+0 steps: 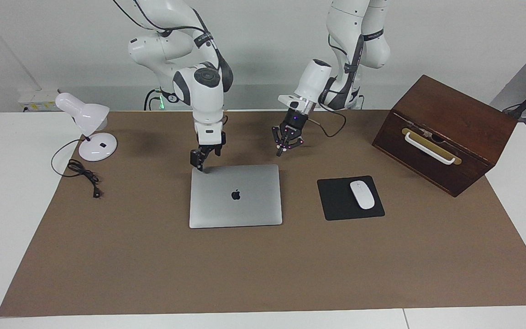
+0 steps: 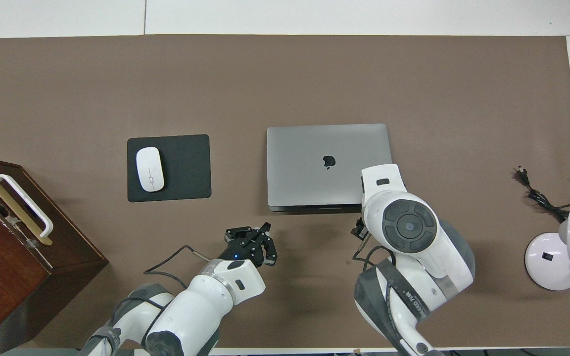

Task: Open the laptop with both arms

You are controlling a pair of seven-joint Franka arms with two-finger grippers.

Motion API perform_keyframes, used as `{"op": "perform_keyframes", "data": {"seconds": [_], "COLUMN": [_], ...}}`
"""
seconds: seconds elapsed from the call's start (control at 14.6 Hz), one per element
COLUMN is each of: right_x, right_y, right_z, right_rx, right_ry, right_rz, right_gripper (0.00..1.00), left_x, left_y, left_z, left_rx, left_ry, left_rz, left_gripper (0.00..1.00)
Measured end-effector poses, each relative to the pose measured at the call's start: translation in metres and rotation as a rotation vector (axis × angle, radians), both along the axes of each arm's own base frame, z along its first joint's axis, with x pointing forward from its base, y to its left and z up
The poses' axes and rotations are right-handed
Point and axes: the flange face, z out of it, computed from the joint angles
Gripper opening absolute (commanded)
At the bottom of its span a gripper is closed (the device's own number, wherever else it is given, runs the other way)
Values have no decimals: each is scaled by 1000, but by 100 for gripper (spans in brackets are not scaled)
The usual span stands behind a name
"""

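Desk: white desk (image 1: 12, 192) with a brown mat (image 1: 263, 269) over most of it, against a pale grey wall. Clock directions below are read in the overhead view, with 12 o'clock pointing away from the robots.
Laptop: silver-grey laptop (image 1: 235, 205) (image 2: 314, 148) lies flat near the middle of the mat, lid down, dark apple logo facing up.
Right gripper: right gripper (image 1: 199, 163) is at the laptop's 5 o'clock corner, the corner toward the robots and the right arm's end of the desk. Its tip is right at the lid's edge; whether it touches cannot be told. Whether it is open or closed cannot be told either, and in the overhead view the arm's own wrist hides it. Nothing is seen in its hold.
Left gripper: left gripper (image 1: 286, 145) (image 2: 253, 244) hangs over bare mat between 7 and 8 o'clock from the laptop's middle, apart from the laptop. It is fully closed and holds nothing.
Mouse pad: black mouse pad (image 1: 336, 201) lies at 9 o'clock from the laptop, near it but not touching.
Mouse: white mouse (image 1: 362, 194) rests on the pad, toward the pad's 9 o'clock side.
Box: dark wooden box (image 1: 454, 114) with a white handle (image 1: 428, 148) stands at about 8 o'clock, at the left arm's end of the desk.
Lamp: white desk lamp (image 1: 85, 119) stands at about 4 o'clock, at the right arm's end, its black cord (image 1: 82, 176) loose on the mat beside it.
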Motion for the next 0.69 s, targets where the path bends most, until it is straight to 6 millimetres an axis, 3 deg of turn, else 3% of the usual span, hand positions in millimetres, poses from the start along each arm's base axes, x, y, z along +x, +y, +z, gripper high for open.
{"op": "perform_keyframes", "data": {"seconds": [0.34, 0.69], "right_x": [-10, -11], "right_y": [26, 27], "right_z": [-5, -12], "right_rx": [-9, -16], "right_ry": [-32, -28], "right_rz": [30, 19], "right_gripper": [100, 100], "left_x": [14, 27], "left_y": [-11, -15], "left_z": [-16, -18], "left_rx": [26, 67], "left_ry": [0, -43], "left_rz": [-17, -70], "left_gripper": [0, 0]}}
